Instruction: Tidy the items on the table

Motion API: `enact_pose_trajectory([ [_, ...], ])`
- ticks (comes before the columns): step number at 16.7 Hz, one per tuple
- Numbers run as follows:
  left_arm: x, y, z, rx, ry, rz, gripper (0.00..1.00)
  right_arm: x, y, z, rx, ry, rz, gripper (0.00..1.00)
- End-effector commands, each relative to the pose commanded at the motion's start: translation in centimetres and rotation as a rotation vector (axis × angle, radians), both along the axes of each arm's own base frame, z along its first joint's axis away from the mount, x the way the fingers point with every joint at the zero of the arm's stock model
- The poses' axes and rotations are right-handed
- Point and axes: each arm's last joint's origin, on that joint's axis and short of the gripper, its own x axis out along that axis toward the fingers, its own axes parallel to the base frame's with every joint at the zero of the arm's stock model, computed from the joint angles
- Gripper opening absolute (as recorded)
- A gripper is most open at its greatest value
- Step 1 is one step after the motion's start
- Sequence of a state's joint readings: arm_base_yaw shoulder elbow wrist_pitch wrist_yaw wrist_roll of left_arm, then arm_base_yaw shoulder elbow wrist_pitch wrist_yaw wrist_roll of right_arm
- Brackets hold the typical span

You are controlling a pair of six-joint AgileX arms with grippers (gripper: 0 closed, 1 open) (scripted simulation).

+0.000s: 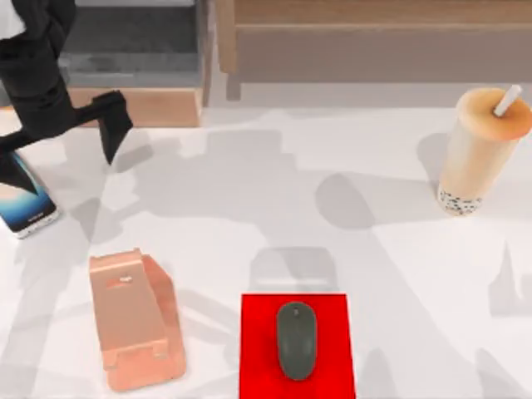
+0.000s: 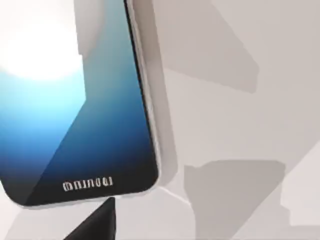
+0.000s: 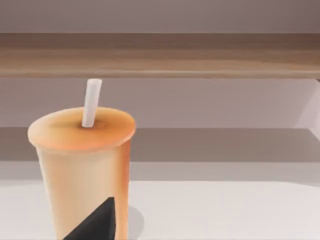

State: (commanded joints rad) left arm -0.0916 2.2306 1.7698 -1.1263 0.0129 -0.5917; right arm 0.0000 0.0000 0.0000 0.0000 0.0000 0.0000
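The smartphone (image 1: 27, 199) lies flat at the table's (image 1: 274, 208) left edge, its blue-white screen (image 2: 75, 110) facing up. My left gripper (image 1: 62, 148) hovers over the phone's far end, open, one finger by the phone and the other spread to the right. The dark grey mouse (image 1: 297, 339) rests on the red pad (image 1: 258, 349) at the front middle. The tan bubble-tea cup (image 1: 478, 154) with its white straw (image 3: 91, 102) stands upright at the back right. My right gripper (image 3: 97, 225) is close in front of the cup (image 3: 82, 175).
A pink-copper phone stand (image 1: 133, 320) lies at the front left. A wooden shelf unit (image 1: 374, 37) with a grey compartment (image 1: 133, 41) runs along the back. Open white tabletop spans the middle.
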Motion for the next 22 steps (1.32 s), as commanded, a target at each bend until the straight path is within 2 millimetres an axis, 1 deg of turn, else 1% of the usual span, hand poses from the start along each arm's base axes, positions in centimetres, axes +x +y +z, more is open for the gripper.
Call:
enact_pose_trajectory([
  [2,0.6,3.6,0.3,0.003,0.007,0.063,1.00,0.0,0.0,0.0,0.000,0.000,0.000,1.00],
  [4,0.9,6.3,0.8,0.006,0.006,0.112,1.00,0.0,0.0,0.0,0.000,0.000,0.000,1.00],
  [6,1.0,7.9,1.4,0.008,-0.006,0.141,1.00,0.0,0.0,0.0,0.000,0.000,0.000,1.00],
  [7,1.0,8.4,1.6,0.009,-0.012,0.149,1.00,0.0,0.0,0.0,0.000,0.000,0.000,1.00],
  [11,1.0,8.6,1.8,0.010,-0.016,0.154,1.00,0.0,0.0,0.0,0.000,0.000,0.000,1.00],
  [13,1.0,8.4,1.6,0.010,-0.015,0.152,1.00,0.0,0.0,0.0,0.000,0.000,0.000,1.00],
  [14,1.0,8.5,1.3,0.010,-0.015,0.154,1.00,0.0,0.0,0.0,0.000,0.000,0.000,1.00],
  [16,1.1,8.5,0.0,0.010,-0.016,0.154,1.00,0.0,0.0,0.0,0.000,0.000,0.000,1.00],
  [20,1.1,8.6,-3.6,0.010,-0.016,0.154,1.00,0.0,0.0,0.0,0.000,0.000,0.000,1.00],
  [22,1.0,8.6,-4.9,0.010,-0.016,0.154,1.00,0.0,0.0,0.0,0.000,0.000,0.000,1.00],
])
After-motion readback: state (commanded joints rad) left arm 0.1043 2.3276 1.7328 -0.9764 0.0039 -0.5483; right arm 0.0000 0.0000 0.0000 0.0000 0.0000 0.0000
